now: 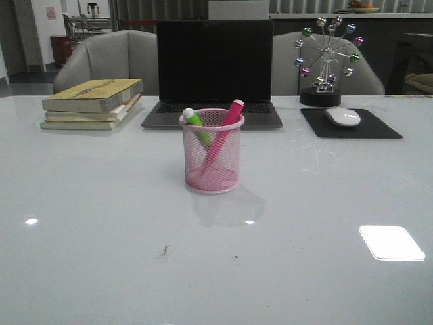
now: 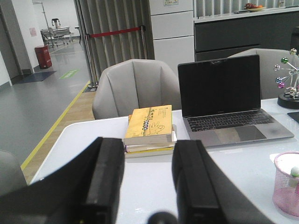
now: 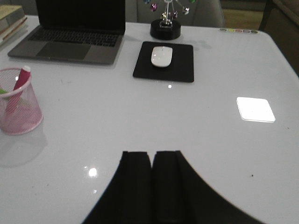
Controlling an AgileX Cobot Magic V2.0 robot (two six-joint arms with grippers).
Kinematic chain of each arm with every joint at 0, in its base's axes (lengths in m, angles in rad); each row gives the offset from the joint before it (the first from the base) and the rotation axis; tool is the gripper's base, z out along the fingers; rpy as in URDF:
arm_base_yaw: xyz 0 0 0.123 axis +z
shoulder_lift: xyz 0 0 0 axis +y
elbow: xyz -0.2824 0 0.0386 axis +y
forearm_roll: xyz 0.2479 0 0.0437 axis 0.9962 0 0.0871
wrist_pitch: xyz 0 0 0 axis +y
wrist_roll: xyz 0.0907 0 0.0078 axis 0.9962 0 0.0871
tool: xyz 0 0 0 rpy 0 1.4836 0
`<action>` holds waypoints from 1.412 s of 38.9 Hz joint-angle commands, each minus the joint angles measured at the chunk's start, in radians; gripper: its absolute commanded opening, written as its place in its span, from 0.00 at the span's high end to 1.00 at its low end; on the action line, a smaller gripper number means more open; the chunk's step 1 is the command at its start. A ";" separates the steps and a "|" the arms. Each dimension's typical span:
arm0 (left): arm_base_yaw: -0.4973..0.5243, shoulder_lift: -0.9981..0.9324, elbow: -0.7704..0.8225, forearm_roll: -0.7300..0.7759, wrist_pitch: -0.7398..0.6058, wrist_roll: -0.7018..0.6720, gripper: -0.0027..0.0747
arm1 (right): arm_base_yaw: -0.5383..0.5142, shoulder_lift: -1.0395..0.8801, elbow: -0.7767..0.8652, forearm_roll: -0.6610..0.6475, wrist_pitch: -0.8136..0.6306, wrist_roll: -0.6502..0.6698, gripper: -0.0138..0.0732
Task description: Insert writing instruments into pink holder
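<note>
Evidently the task looks complete: the pink holder [image 1: 212,152] stands upright just in front of the laptop [image 1: 214,71], with the green marker [image 1: 195,123] leaning left and the magenta marker [image 1: 225,128] leaning right inside it. Left gripper [image 2: 148,186] is partly open, empty; right gripper [image 3: 152,186] is closed, empty.

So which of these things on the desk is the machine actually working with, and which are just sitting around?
Part of the job:
pink holder
green marker, standing in the holder
pink marker, standing in the holder

Just lying about:
laptop
stack of books
mouse on its black pad
ball ornament
</note>
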 commanded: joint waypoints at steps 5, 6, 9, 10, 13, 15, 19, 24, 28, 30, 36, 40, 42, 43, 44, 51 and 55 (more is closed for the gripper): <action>0.001 0.010 -0.028 -0.009 -0.090 -0.003 0.54 | -0.005 -0.074 0.076 -0.073 -0.174 0.078 0.81; 0.001 0.010 -0.028 -0.009 -0.090 -0.003 0.54 | -0.005 -0.082 0.086 -0.074 -0.181 0.090 0.81; 0.001 0.010 -0.028 -0.009 -0.090 -0.003 0.54 | -0.005 -0.110 0.128 -0.076 -0.218 0.099 0.81; 0.001 0.010 -0.028 -0.009 -0.090 -0.003 0.54 | -0.005 -0.120 0.140 -0.076 -0.232 0.101 0.81; 0.001 0.010 -0.028 -0.009 -0.090 -0.003 0.54 | -0.005 -0.145 0.184 -0.077 -0.270 0.101 0.81; 0.001 0.010 -0.028 -0.009 -0.090 -0.003 0.54 | -0.005 -0.164 0.215 -0.077 -0.299 0.101 0.81; 0.001 0.010 -0.028 -0.009 -0.090 -0.003 0.54 | -0.005 -0.205 0.282 -0.078 -0.353 0.101 0.81; 0.001 0.010 -0.028 -0.009 -0.090 -0.003 0.54 | -0.005 -0.246 0.344 -0.078 -0.382 0.102 0.81; 0.001 0.010 -0.028 -0.009 -0.090 -0.003 0.54 | -0.005 -0.268 0.382 -0.078 -0.387 0.102 0.81; 0.001 0.010 -0.028 -0.009 -0.090 -0.003 0.54 | -0.005 -0.273 0.398 -0.078 -0.388 0.102 0.81; 0.001 0.010 -0.028 -0.009 -0.090 -0.003 0.54 | -0.005 -0.283 0.440 -0.077 -0.399 0.102 0.81; 0.001 0.010 -0.028 -0.009 -0.090 -0.003 0.54 | -0.005 -0.283 0.475 -0.077 -0.418 0.102 0.81; 0.001 0.010 -0.028 -0.009 -0.090 -0.003 0.54 | -0.005 -0.283 0.475 -0.077 -0.400 0.102 0.81; 0.001 0.010 -0.028 -0.009 -0.090 -0.003 0.54 | -0.005 -0.283 0.475 -0.077 -0.399 0.101 0.81; 0.001 0.010 -0.028 -0.009 -0.090 -0.003 0.54 | -0.005 -0.283 0.475 -0.077 -0.399 0.101 0.81; 0.001 0.010 -0.028 -0.009 -0.090 -0.003 0.54 | -0.005 -0.283 0.475 -0.077 -0.402 0.101 0.81; 0.001 0.010 -0.028 -0.009 -0.090 -0.003 0.54 | -0.005 -0.283 0.474 -0.077 -0.402 0.101 0.81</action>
